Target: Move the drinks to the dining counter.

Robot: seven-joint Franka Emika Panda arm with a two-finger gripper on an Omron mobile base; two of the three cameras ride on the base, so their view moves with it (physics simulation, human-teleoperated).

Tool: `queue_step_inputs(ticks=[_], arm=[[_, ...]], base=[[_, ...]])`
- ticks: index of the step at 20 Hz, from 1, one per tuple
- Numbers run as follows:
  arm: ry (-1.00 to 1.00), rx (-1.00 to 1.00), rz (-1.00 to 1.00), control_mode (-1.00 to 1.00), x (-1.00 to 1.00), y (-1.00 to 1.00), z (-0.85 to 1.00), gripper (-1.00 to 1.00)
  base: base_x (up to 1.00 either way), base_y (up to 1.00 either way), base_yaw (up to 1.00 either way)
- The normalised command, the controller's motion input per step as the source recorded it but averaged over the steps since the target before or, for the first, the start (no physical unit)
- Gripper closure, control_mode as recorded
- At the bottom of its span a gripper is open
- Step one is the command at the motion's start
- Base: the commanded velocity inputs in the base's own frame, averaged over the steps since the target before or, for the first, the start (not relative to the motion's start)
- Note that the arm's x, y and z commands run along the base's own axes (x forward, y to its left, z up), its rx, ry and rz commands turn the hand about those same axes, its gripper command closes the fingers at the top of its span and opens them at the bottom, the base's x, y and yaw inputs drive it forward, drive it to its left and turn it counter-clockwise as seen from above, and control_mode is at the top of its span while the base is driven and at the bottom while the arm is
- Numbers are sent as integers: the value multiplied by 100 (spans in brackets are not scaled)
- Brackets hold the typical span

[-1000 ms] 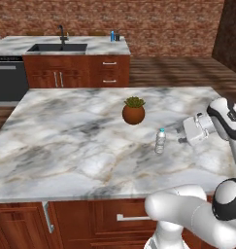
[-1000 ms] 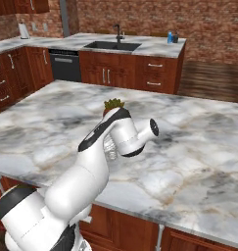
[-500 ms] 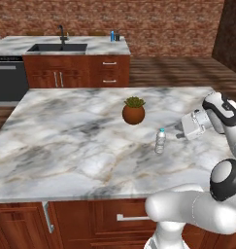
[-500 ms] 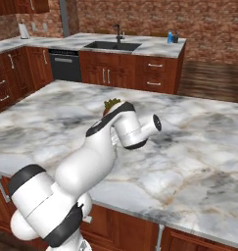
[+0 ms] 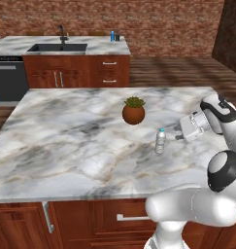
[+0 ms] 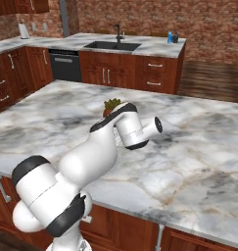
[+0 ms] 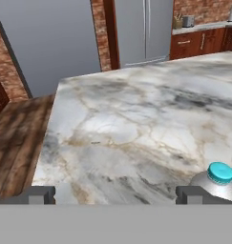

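Now pincer (image 5: 178, 137) spread wide, empty, just beside water bottle (image 5: 160, 141) on island (image 5: 66, 146)

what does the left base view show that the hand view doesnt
Left base view alone: the potted plant, the far counter with its sink and faucet, and two small drinks standing on it. Hand view alone: a tall grey fridge. Both: the marble island and the water bottle, whose blue cap sits by one finger of the open tool.
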Motion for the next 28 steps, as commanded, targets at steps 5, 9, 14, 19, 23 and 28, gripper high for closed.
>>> queue_step_inputs(ticks=[5, 9, 14, 19, 23, 28], arm=[[0, 0, 0, -100, 17, 0, -7, -100], [0, 0, 0, -100, 16, 0, -6, -100], [0, 0, 0, -100, 19, 0, -9, -100], [0, 0, 0, -100, 24, 0, -12, -100], [0, 0, 0, -100, 23, 0, -10, -100], [0, 0, 0, -100, 18, -6, -5, -100]], base=[[0, 0, 0], [0, 0, 0], [0, 0, 0], [0, 0, 0], [0, 0, 0], [0, 0, 0]])
